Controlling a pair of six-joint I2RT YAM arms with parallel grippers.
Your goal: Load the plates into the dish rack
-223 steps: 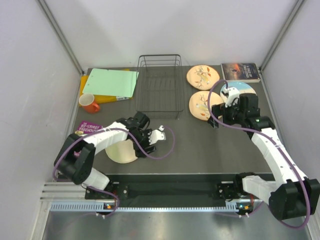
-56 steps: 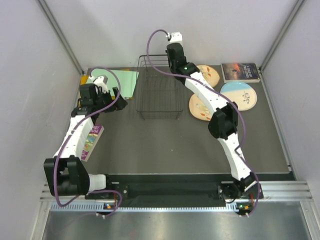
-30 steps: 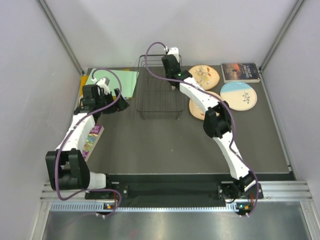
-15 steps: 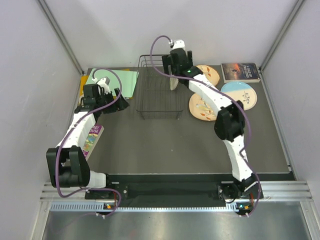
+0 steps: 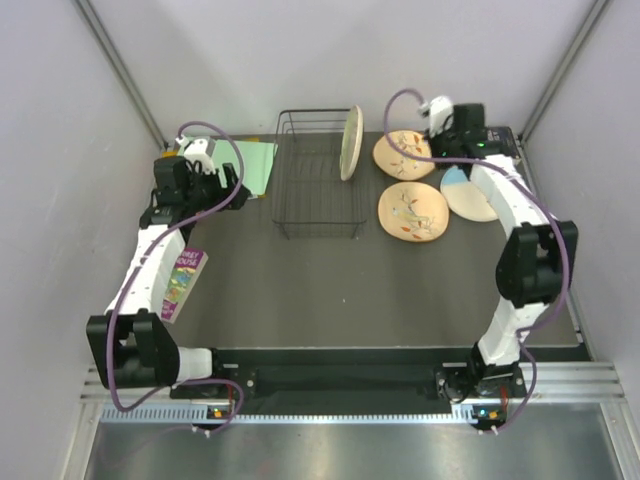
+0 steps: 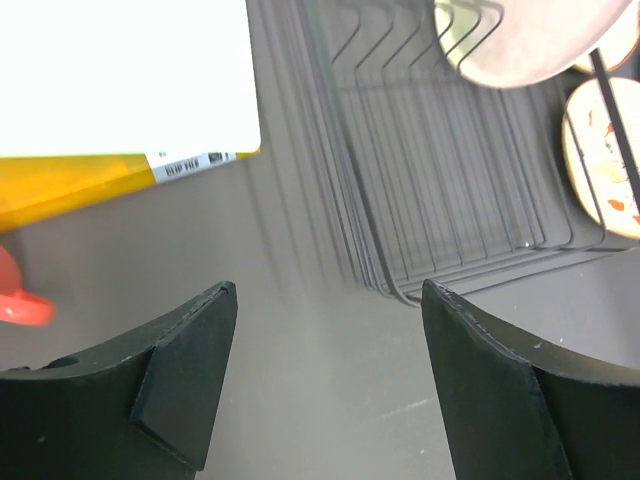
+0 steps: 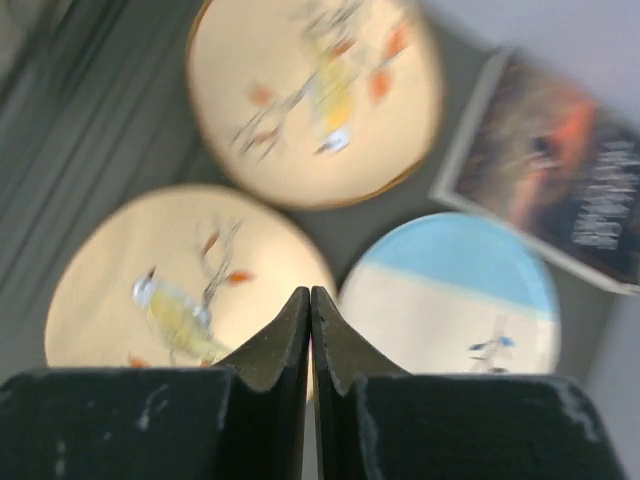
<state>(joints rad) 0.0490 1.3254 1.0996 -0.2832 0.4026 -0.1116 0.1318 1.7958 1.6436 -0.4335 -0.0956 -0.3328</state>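
The black wire dish rack [image 5: 318, 185] [image 6: 440, 200] sits at the back middle of the table. A plain cream plate [image 5: 351, 142] [image 6: 530, 40] stands on edge against its right side. Two peach bird-pattern plates [image 5: 405, 153] [image 5: 412, 211] [image 7: 315, 90] [image 7: 160, 280] lie flat to the right of the rack. Beside them is the blue and white plate [image 5: 470, 198] [image 7: 460, 290], partly under my right arm. My right gripper [image 7: 311, 292] hangs shut and empty above these plates. Left of the rack, my left gripper [image 5: 222, 190] [image 6: 325, 290] is open over bare table.
A green folder [image 5: 245, 160] on a yellow one [image 6: 60, 185] lies left of the rack, with a red cup [image 6: 20, 300] near it. A purple book [image 5: 180, 285] lies at the left edge. A dark book [image 7: 550, 160] sits at the back right corner.
My right gripper let go of the cream plate, which now stands in the rack, then swung right over the flat plates and shut. The left arm rose and shifted well back.
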